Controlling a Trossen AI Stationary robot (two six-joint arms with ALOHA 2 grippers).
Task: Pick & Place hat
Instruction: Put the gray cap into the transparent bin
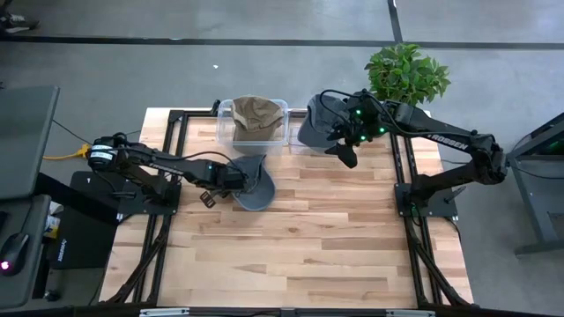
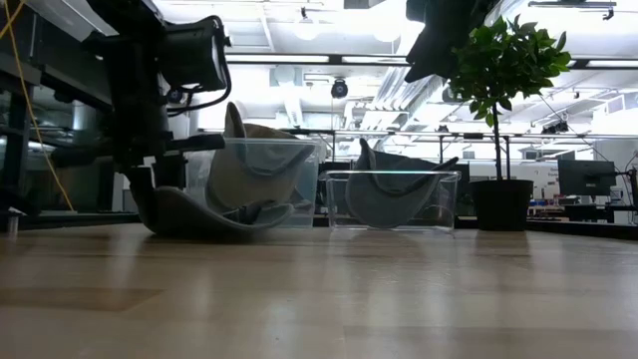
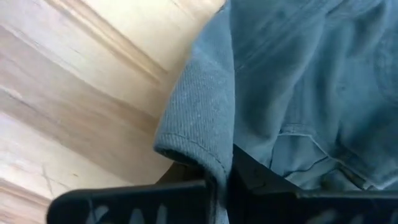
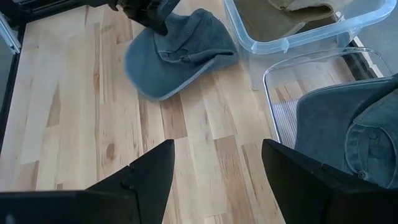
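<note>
The grey-blue hat [image 1: 253, 185] lies on the wooden desk [image 1: 291, 246], just in front of the left-hand clear bin [image 1: 225, 134]. The left pincer [image 1: 231, 179] is down on it, closed on the fabric edge — the left wrist view shows the ribbed cloth rim pinched between the 2 dark fingers [image 3: 186, 202].

By its look the hat is soft, light cotton: it slumps and folds, so it will likely droop from whatever point holds it. The curved brim [image 4: 149, 87] looks the stiffest part and seems a surer hold than the crown, which may bunch or slip; a grip at the rim, as here, should carry it, though it may swing.

There are 2 clear bins at the desk's far edge. The left one holds a tan hat [image 1: 256, 113]; the right bin [image 2: 391, 199] holds another grey-blue hat [image 4: 348, 124], draped against its wall.

The right pincer [image 1: 345, 145] hangs above the desk just beside the right bin, fingers spread wide and holding nothing
</note>
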